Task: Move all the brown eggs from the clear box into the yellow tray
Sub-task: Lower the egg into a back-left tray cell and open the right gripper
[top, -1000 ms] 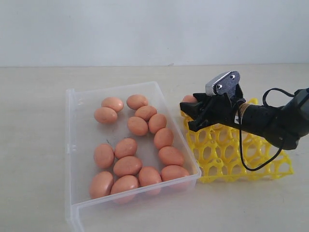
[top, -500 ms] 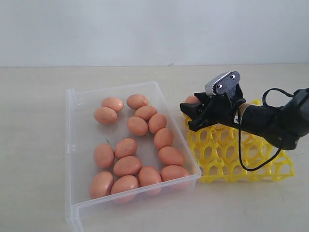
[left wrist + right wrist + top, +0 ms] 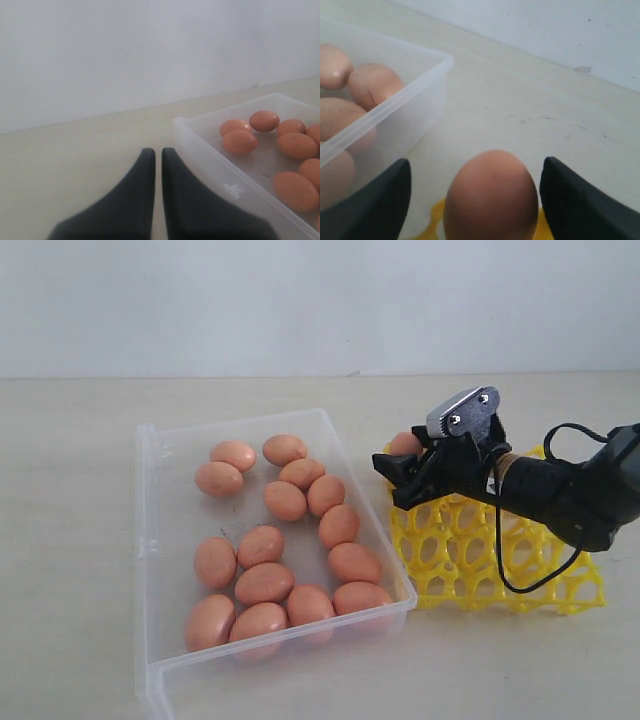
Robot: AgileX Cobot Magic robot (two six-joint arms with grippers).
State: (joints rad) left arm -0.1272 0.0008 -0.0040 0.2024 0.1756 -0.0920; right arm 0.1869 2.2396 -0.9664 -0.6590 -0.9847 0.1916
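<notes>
Right end effector (image 3: 476,200) is spread wide, with its fingers (image 3: 375,205) either side of one brown egg (image 3: 490,195) and not touching it. That egg stands on end, long axis vertical, in a corner cup of the yellow tray (image 3: 500,560), next to the clear box (image 3: 150,540). The other brown eggs (image 3: 265,583) lie on their sides in the box, pointing every which way. Left end effector (image 3: 156,200) is pinched shut.

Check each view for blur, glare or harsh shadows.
Exterior view: even soft light, sharp, faint shadows under the eggs. Left wrist view: dark fingers soft-edged, box crisp. Right wrist view: near egg slightly blurred, no glare.
</notes>
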